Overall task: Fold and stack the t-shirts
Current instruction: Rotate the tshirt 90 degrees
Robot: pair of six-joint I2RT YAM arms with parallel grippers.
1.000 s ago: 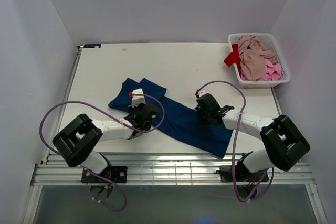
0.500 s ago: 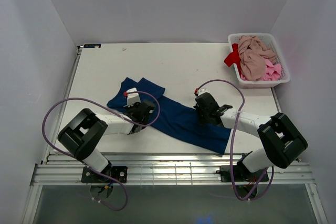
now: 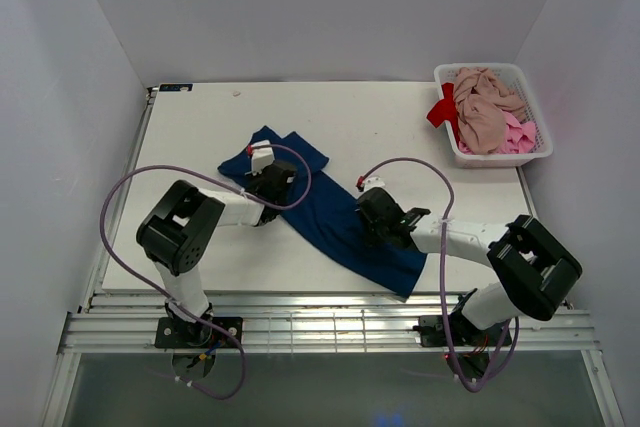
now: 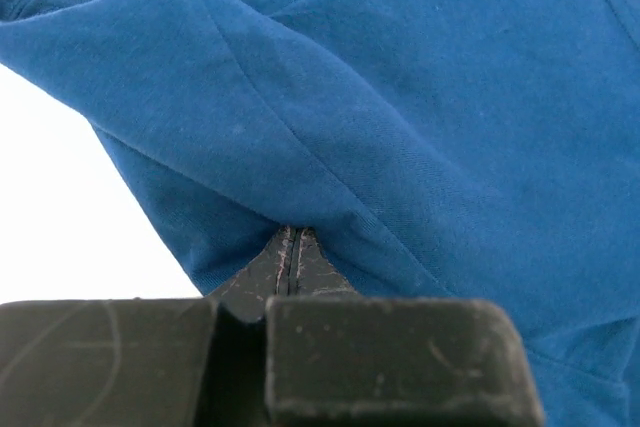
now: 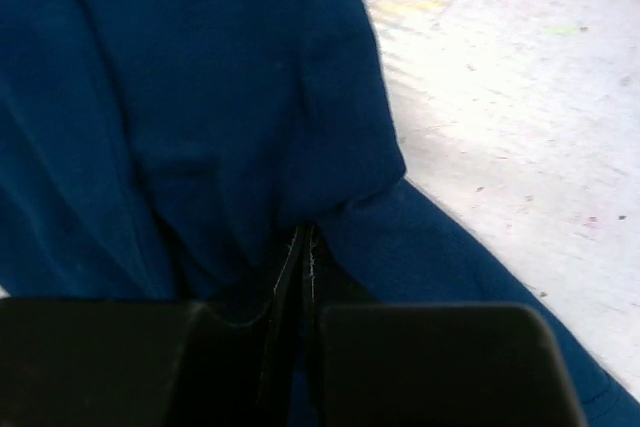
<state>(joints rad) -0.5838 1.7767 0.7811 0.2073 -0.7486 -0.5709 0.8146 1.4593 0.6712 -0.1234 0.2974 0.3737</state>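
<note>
1. Navy t-shirt [image 3: 330, 212]: one, lying crumpled in a long diagonal band on the white table [image 3: 200, 137], running from far-left down to near-right, between my two arms. In both wrist views the cloth shows as plain blue with soft folds

2. My left gripper [image 3: 272, 179]: low on the table at the far-left end of the navy t-shirt. In the left wrist view its fingers [image 4: 275, 265] are pressed together with only a thin seam between them, and a ridge of blue cloth is pinched at the tips [image 4: 288, 247]. Bare table shows to the left of the fold

3. My right gripper [image 3: 372, 219]: low at the right-hand edge of the navy t-shirt, about midway along the band. In the right wrist view the jaws are closed tight on a tuck of dark blue fabric [image 5: 303, 247], with speckled white table just beside it on the right

4. White slotted basket [image 3: 535, 152]: at the far-right corner of the table, well apart from both grippers

5. Basket contents: a dusty pink-beige t-shirt [image 3: 480, 112] heaped on top, a bright pink t-shirt [image 3: 518, 135] showing at the right side, and a red t-shirt [image 3: 440, 112] hanging over the left rim. All bunched
</note>
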